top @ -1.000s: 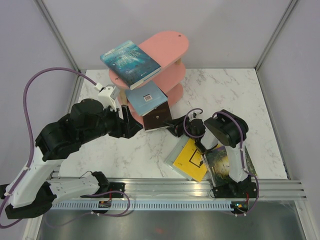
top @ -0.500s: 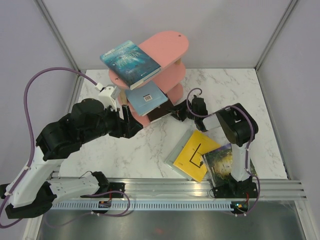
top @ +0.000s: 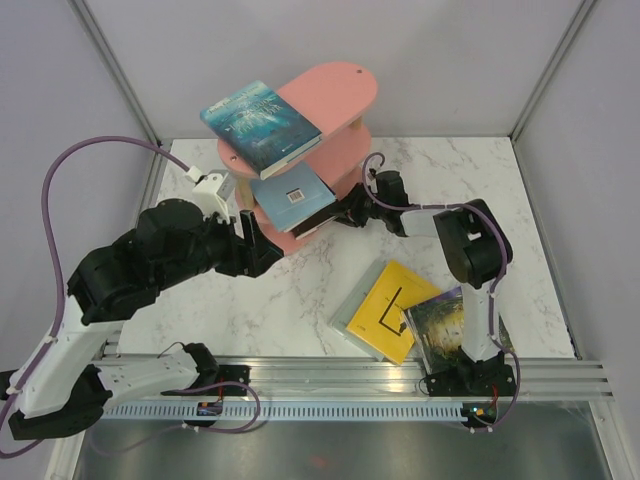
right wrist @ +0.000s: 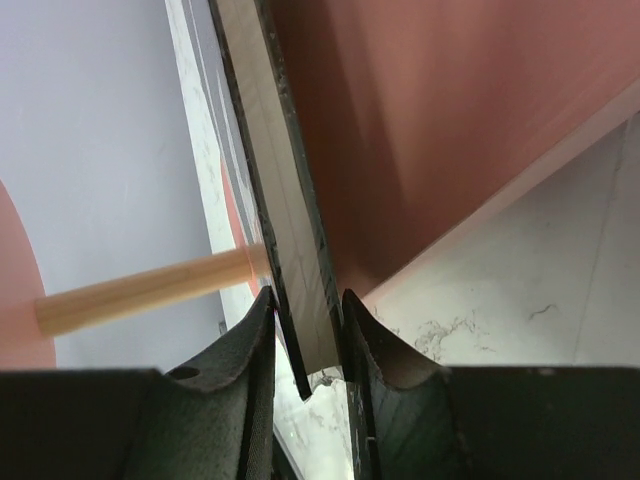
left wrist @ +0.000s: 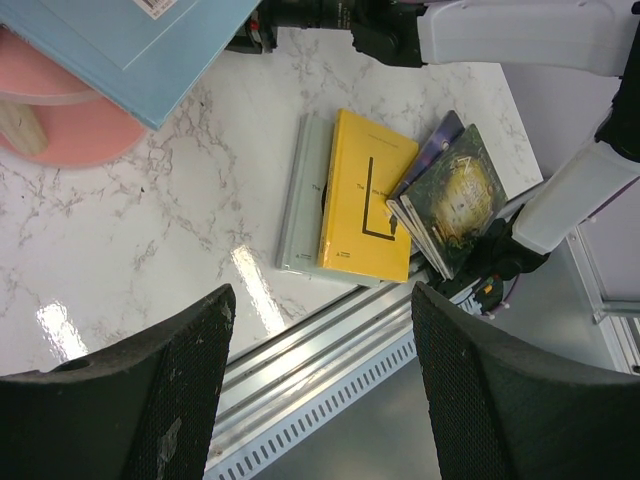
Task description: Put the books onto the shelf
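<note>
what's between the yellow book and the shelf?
A strip of the grey book beside the yellow book, then bare marble table up to the shelf. The left wrist view shows it best.

Top view looks down, sharing the yellow book [top: 390,312] with left wrist; right wrist close-up.

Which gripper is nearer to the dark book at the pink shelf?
Right. The right gripper is clamped on the dark book by its edge, at the shelf. The left gripper hangs open on the shelf's other side, apart from the book.
</note>
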Controlling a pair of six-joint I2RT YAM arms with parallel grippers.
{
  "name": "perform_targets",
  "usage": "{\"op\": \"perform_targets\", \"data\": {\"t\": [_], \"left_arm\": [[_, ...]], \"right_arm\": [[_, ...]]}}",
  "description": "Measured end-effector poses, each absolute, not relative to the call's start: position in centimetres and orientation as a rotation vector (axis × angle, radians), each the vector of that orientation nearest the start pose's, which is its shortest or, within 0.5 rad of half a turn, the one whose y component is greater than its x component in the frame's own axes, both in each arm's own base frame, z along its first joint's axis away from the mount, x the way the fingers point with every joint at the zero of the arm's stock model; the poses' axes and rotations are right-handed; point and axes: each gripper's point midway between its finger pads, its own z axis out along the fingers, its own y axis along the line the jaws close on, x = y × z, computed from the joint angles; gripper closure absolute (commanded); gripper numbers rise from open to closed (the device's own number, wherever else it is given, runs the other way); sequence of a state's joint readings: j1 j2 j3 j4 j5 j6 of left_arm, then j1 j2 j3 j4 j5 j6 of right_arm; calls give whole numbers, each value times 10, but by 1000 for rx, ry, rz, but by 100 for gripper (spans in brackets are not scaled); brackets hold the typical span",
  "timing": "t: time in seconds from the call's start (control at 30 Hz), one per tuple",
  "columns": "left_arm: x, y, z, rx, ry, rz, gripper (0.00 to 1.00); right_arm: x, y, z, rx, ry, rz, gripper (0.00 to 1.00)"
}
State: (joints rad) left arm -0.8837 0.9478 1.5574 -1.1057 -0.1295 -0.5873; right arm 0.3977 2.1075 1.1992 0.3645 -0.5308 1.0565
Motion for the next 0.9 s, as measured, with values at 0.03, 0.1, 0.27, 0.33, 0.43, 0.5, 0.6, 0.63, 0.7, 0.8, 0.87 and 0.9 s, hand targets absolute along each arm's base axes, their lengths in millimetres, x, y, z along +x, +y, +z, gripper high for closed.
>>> {"op": "perform_targets", "data": {"t": [0.03,0.1,0.27,0.33,0.43,0.5,0.6,0.63,0.7,0.8,0.87,0.9], "left_arm": [[150,-183,368,235,2140,-758,26],[149,-182,368,235,2137,-760,26],[150,-183,368,236,2140,-758,27],[150,-184,367,237,2144,-756,27],[151,-184,366,238,2148,-753,27],[151,-184,366,237,2147,-753,27],[151,-184,366,237,2147,-754,27],[151,-184,366,237,2146,-754,27],[151,-184,366,237,2147,-754,27],[150,-184,366,237,2146,-754,27],[150,-184,366,236,2146,-754,27],[150,-184,366,237,2146,-755,27]], "right_arm": [[429,314,58,403,2347,1375,100],[423,318,55,365,2364,1406,100],[403,332,56,256,2397,1475,100],[394,337,54,205,2416,1502,100],[383,341,51,155,2445,1530,100],[378,342,50,137,2456,1542,100],[376,342,49,135,2468,1545,75],[376,342,49,137,2469,1544,67],[376,342,48,144,2475,1536,44],[370,336,30,174,2535,1473,28],[370,337,35,163,2523,1479,23],[371,337,38,157,2516,1474,22]]}}
